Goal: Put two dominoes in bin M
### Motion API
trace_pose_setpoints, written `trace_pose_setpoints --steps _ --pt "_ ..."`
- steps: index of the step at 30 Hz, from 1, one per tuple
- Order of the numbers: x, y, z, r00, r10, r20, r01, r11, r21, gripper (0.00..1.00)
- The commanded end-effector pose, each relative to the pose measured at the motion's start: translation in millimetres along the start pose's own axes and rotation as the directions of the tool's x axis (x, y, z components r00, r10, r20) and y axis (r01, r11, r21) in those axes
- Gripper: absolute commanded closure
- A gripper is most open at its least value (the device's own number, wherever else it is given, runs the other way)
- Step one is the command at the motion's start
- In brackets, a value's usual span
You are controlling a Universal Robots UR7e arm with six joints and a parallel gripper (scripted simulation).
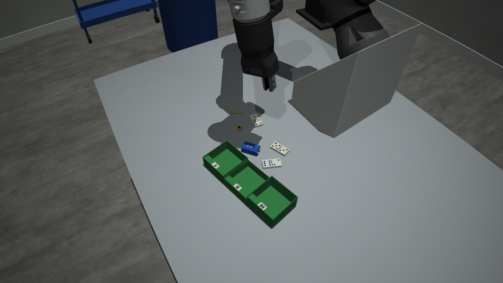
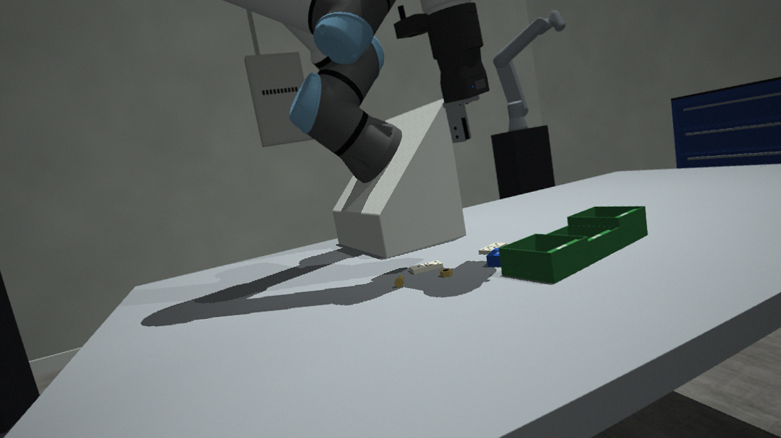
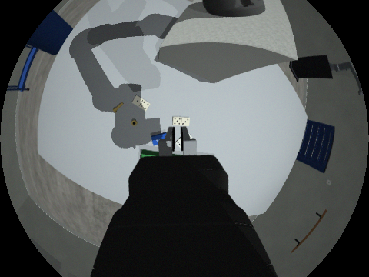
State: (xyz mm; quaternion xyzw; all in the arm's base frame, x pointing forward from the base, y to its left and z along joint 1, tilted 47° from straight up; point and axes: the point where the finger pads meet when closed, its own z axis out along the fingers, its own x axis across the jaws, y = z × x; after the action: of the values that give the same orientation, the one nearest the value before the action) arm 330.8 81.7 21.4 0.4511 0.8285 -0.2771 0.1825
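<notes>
Three white dominoes lie flat on the table: one [image 1: 256,120] [image 2: 425,267] [image 3: 141,103] in the arm's shadow, one [image 1: 279,148] [image 2: 491,247] [image 3: 181,120] to the right of the blue battery, and one [image 1: 271,162] nearest the bins. The green bin marked M [image 1: 281,216] [image 2: 607,217] is the end one of a row of three and is empty. My gripper [image 1: 269,85] [image 2: 457,129] [image 3: 177,134] points straight down, high above the table over the dominoes. Its fingers stand a narrow gap apart with nothing between them.
Bins R [image 1: 246,179] and F [image 1: 224,156] [image 2: 533,254] join bin M in the row. A blue battery [image 1: 250,148] [image 3: 158,137], a brass nut [image 1: 239,128] [image 2: 445,271] and a brass bolt [image 1: 235,112] lie nearby. A tall white wedge box [image 1: 348,87] [image 2: 406,216] stands behind.
</notes>
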Motion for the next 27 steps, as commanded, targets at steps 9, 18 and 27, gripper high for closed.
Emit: trace_pose_setpoints --steps 9,18,27 --pt "-10 11 -7.9 0.943 0.315 0.108 -0.309 0.949 -0.068 0.69" --pt "-13 14 -10.5 0.893 0.429 0.136 -0.416 0.902 -0.110 0.69" --pt "-17 26 0.1 0.847 0.517 0.124 -0.503 0.855 -0.123 0.69"
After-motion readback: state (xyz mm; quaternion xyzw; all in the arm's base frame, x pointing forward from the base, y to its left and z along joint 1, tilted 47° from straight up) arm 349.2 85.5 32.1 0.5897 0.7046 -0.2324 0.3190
